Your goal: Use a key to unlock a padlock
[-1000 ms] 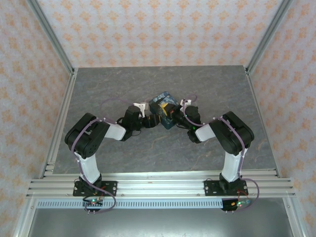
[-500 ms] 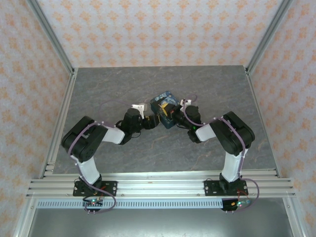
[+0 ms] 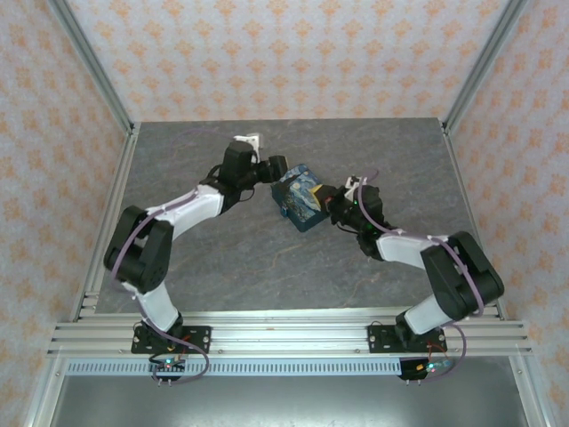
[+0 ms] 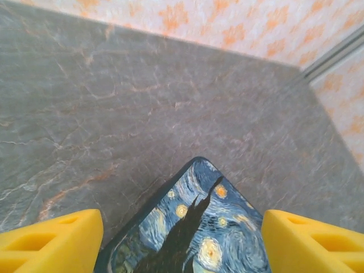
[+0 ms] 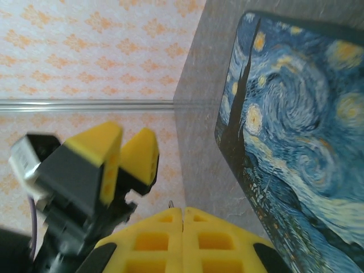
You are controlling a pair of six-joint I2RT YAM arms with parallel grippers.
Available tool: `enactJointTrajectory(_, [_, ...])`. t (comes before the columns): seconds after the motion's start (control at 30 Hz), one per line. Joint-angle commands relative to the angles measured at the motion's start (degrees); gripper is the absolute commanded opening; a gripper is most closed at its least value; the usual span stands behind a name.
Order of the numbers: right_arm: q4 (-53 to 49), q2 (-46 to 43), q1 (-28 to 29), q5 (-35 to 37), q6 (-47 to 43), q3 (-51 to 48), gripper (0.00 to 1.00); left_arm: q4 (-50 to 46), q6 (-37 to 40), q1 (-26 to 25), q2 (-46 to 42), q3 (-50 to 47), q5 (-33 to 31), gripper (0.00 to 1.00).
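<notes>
— Grey, stone-look table (image 3: 222, 258), and a box (image 3: 298, 197) lies flat near the middle of it, painted face up, turned cornerwise to the table's edges.

— Which arm is nearer?

— Both are near it. The left gripper (image 3: 276, 171) is at the block's far-left corner. The right gripper (image 3: 329, 203) is in the air above the side facing its own arm, not touching it.

— And the fingers?

— On the left wrist view the yellow fingers (image 4: 51, 239) stand wide apart. The block's corner pokes in between them with bare table showing on either side, so they grip nothing. On the right wrist view the pads (image 5: 165, 233) are pressed flat together, and the box lies just off to one side of them.

— Is the key in there?

— A thin sliver (image 5: 170, 203) stands just above the closed pads, but it's too small for me to call it the key. I can't see a keyhole either.

— So what does the next move turn on?

— My guess is which dark side carries the keyhole, and whether that side faces the right fingers. The block is squarish, so no long axis helps. The left jaws would have to close across that corner to steady it.
</notes>
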Motion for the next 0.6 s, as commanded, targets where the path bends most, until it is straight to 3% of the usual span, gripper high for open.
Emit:
enactJointTrajectory(0.0, [-5.65, -3.21, -1.29, 2.96, -2.56, -3.99, 0.0, -12.1, 4.77, 0.7, 6.25, 9.31, 3.66, 0.74])
enactJointTrajectory(0.17, [-15.35, -10.6, -3.75, 11.22, -2.92, -8.97, 0.0, -22.22, 7.77, 0.9, 16.07, 23.22, 5.93, 0.74])
enactJointTrajectory(0.3, [-24.73, -16.16, -4.9, 17.5, -4.58, -10.32, 0.0, -26.51, 9.13, 0.91, 19.83, 28.81, 6.89, 0.75])
enactJointTrajectory(0.57, [-29.33, -10.75, -5.03, 20.37, -5.64, -6.25, 0.0, -27.36, 8.62, 0.91, 20.55, 29.36, 8.94, 0.75])
